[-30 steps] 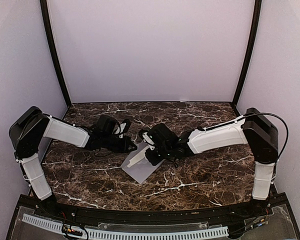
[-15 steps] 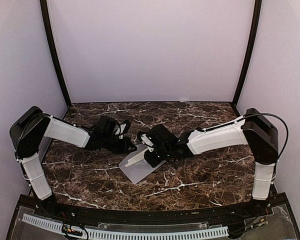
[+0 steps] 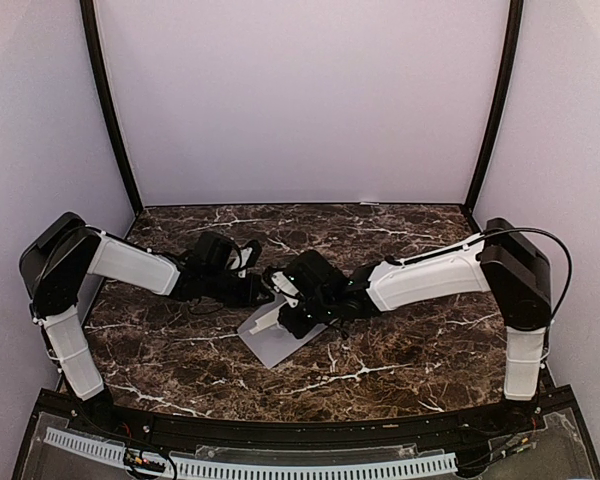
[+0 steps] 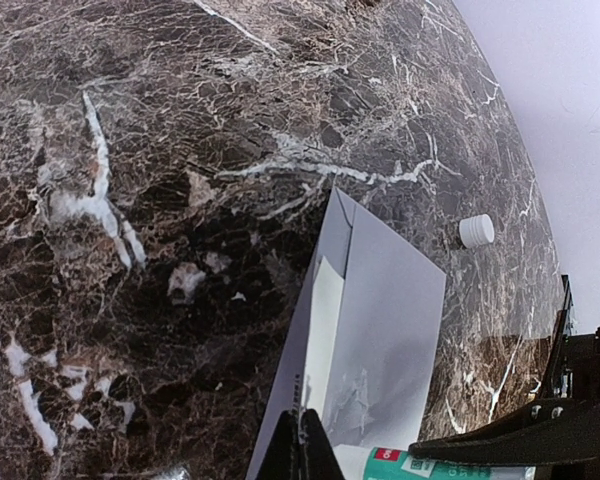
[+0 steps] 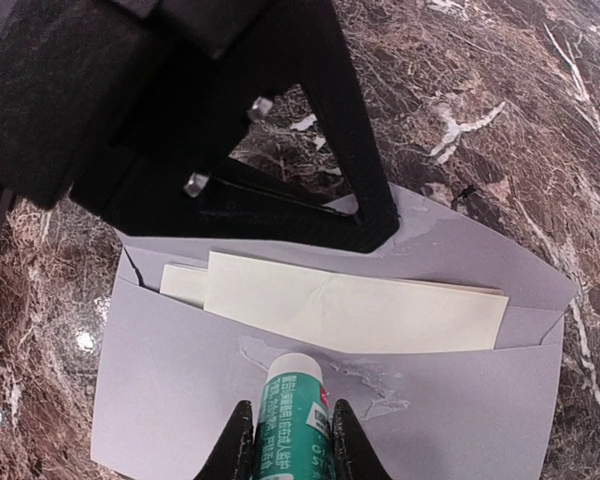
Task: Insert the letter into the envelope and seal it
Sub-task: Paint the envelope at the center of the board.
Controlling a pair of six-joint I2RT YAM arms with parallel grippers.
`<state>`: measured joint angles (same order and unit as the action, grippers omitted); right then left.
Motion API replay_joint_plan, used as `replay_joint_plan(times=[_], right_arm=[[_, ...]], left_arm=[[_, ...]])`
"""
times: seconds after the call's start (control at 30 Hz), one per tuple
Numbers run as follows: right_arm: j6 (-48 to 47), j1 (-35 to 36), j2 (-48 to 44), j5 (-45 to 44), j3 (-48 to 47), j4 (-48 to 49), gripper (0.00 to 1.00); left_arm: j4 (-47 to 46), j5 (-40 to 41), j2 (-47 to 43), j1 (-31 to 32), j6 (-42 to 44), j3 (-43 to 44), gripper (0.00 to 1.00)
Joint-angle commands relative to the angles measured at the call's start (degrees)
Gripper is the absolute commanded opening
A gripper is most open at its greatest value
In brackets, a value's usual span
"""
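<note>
My right tool (image 5: pixel 290 442) is clamped on the glue stick (image 5: pixel 295 405), whose white tip touches the envelope (image 5: pixel 170 400) just ahead of my fingertips. The envelope lies flat on the desk (image 4: pixel 130 150) directly under that tool. Its flap is spread open on the far side, and the letter (image 5: pixel 350 310) shows as a cream strip in the mouth between flap and pocket. My left tool (image 4: pixel 302 448) is pressed together with nothing between its fingers, and its tip bears down on the open flap just beyond the letter.

I judge this step to be gluing before the flap is folded. A glossy smear already sits beside the stick's tip, close to the letter's near edge.

To do it well, I should:
- press lightly and draw the stick along the pocket's edge in one even line;
- stay off the cream paper, or the letter will stick to the envelope;
- hold the paper down with the left tool so it neither drags nor buckles.

I cannot tell whether the letter is fully seated, and it may need a nudge deeper first. A small white cap (image 4: pixel 476 231) lies well off to the left tool's far side.
</note>
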<state>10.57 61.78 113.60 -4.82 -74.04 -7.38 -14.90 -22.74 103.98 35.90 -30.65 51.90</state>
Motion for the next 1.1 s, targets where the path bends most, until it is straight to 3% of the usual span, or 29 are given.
replay_joint_plan(times=[0.0, 0.57, 1.07], right_arm=[[-0.5, 1.7, 1.8, 2.7, -1.8, -0.2, 0.0], [1.0, -0.3, 1.1, -4.7, -0.7, -3.7, 0.0], [1.8, -4.0, 1.8, -6.0, -0.2, -5.3, 0.0]], left_arm=[[-0.4, -0.2, 0.2, 0.2, -0.1, 0.0, 0.0], [-0.2, 0.1, 0.5, 0.2, 4.1, 0.2, 0.0], [-0.1, 0.2, 0.9, 0.3, 5.1, 0.4, 0.0]])
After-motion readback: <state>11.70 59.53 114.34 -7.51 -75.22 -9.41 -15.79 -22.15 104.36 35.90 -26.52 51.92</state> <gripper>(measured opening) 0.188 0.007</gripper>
